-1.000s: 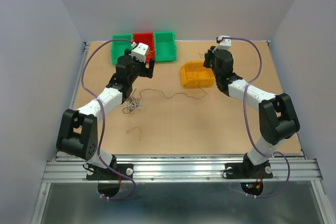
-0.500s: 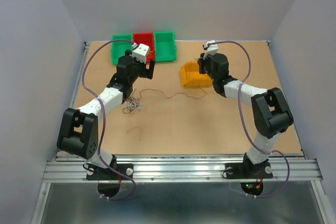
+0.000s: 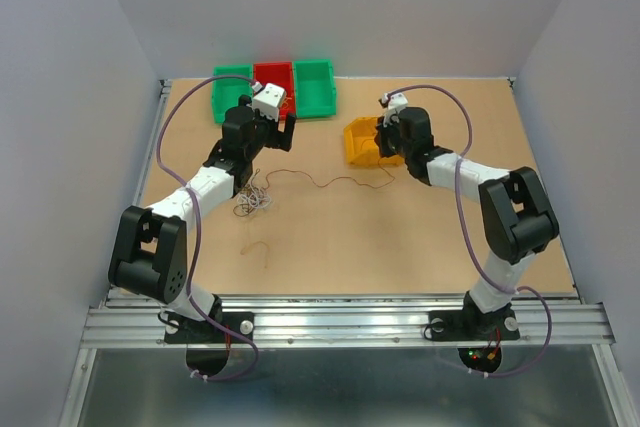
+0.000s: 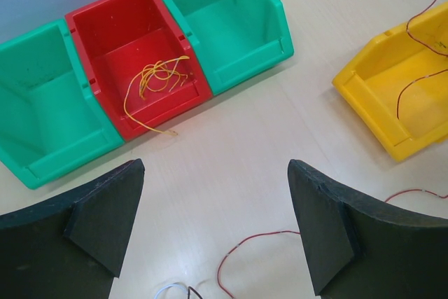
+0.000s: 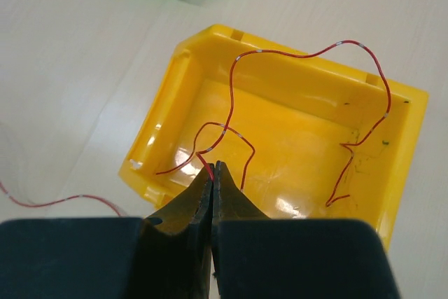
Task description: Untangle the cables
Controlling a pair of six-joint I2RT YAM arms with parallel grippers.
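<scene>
Tangle of cables is lying on the table just beside my left arm, with a loose strand lying nearer the bases. My left gripper is hanging above the table, jaws spread wide and holding nothing. Beyond it a red bin is sitting between two green bins — an orange cable is curling inside the red one. A red cable is running from the tangle to the yellow bin and looping in it. My right gripper is hovering over that bin — jaws are clamping tight on the red cable.
</scene>
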